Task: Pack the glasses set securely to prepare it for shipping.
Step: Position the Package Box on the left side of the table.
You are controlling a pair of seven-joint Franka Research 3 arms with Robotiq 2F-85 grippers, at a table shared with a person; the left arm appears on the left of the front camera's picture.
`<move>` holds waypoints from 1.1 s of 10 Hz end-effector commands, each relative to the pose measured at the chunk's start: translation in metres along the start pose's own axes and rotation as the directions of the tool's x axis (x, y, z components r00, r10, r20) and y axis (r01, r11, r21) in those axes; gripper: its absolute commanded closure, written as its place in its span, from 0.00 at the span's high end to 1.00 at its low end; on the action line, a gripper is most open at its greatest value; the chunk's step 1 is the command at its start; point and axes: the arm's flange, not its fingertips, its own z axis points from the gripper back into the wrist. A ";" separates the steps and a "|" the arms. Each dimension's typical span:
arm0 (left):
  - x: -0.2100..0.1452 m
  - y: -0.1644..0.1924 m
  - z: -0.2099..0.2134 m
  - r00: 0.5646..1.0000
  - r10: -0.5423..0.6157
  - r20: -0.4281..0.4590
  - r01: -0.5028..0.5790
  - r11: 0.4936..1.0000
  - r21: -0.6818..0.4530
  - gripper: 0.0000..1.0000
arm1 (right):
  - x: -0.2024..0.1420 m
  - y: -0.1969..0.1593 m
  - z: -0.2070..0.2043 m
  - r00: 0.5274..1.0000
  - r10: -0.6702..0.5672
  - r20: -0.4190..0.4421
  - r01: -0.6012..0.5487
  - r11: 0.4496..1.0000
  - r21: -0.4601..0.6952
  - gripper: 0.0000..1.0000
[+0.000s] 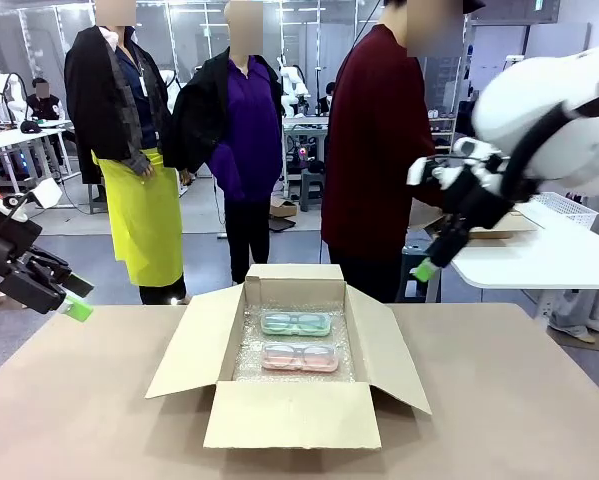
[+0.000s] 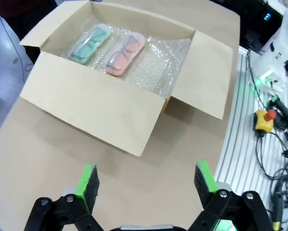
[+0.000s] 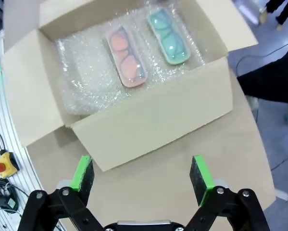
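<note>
Mint-green case (image 1: 294,323), pink case (image 1: 300,357); brown cardboard box (image 1: 289,415); clear bubble wrap (image 3: 81,82); tan table (image 1: 79,400).

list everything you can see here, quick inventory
cardboard box: one, brown, mid-table, flaps open
bubble wrap: one lining, clear, on the box floor
mint-green case: one, in the box, far side, glasses inside
pink case: one, in the box, beside the mint-green case on the robot's side
table: one, brown top, under the box
stop button: at least one, yellow with red cap, among cables off the table's edge
people: at least three, one in a dark red top, far side
left gripper: black, green pads, open, empty
right gripper: same, open, empty
</note>
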 end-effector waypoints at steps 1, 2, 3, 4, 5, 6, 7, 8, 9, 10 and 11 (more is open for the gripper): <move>-0.001 0.001 0.002 1.000 -0.016 0.025 0.017 1.000 -0.016 1.00 | -0.039 0.009 0.023 0.991 0.045 0.125 -0.049 0.998 0.026 1.00; -0.001 0.001 0.002 1.000 -0.016 0.025 0.017 1.000 -0.016 1.00 | -0.055 0.008 0.036 0.989 0.060 0.133 -0.063 0.998 0.018 1.00; -0.001 0.001 0.002 1.000 -0.016 0.025 0.017 1.000 -0.016 1.00 | -0.069 0.012 0.047 0.987 0.066 0.147 -0.066 0.998 0.001 1.00; -0.001 0.001 0.002 1.000 -0.016 0.025 0.017 1.000 -0.016 1.00 | -0.081 0.018 0.058 0.981 0.088 0.172 -0.086 0.996 -0.019 1.00; -0.001 0.001 0.002 1.000 -0.016 0.025 0.017 1.000 -0.016 1.00 | -0.087 0.020 0.065 0.973 0.106 0.207 -0.103 0.994 -0.022 1.00; -0.001 0.001 0.002 1.000 -0.016 0.025 0.017 1.000 -0.016 1.00 | -0.087 0.022 0.062 0.966 0.173 0.192 -0.179 0.984 0.013 1.00; -0.001 0.001 0.002 1.000 -0.016 0.025 0.017 1.000 -0.016 1.00 | -0.082 0.011 0.066 0.986 0.065 0.152 -0.062 0.998 -0.027 1.00; 0.000 0.000 0.000 1.000 0.000 0.000 0.000 1.000 0.000 1.00 | -0.082 0.011 0.066 0.986 0.065 0.152 -0.062 0.998 -0.027 1.00; 0.011 0.025 -0.004 0.989 0.151 0.007 -0.150 0.987 -0.052 1.00 | -0.082 0.011 0.066 0.986 0.065 0.152 -0.062 0.998 -0.027 1.00; 0.018 0.052 -0.008 0.957 0.290 0.006 -0.289 0.954 -0.084 1.00 | -0.082 0.011 0.066 0.986 0.065 0.152 -0.062 0.998 -0.027 1.00; 0.020 0.072 -0.016 0.928 0.374 -0.011 -0.373 0.922 -0.105 1.00 | -0.082 0.011 0.066 0.986 0.065 0.152 -0.062 0.998 -0.027 1.00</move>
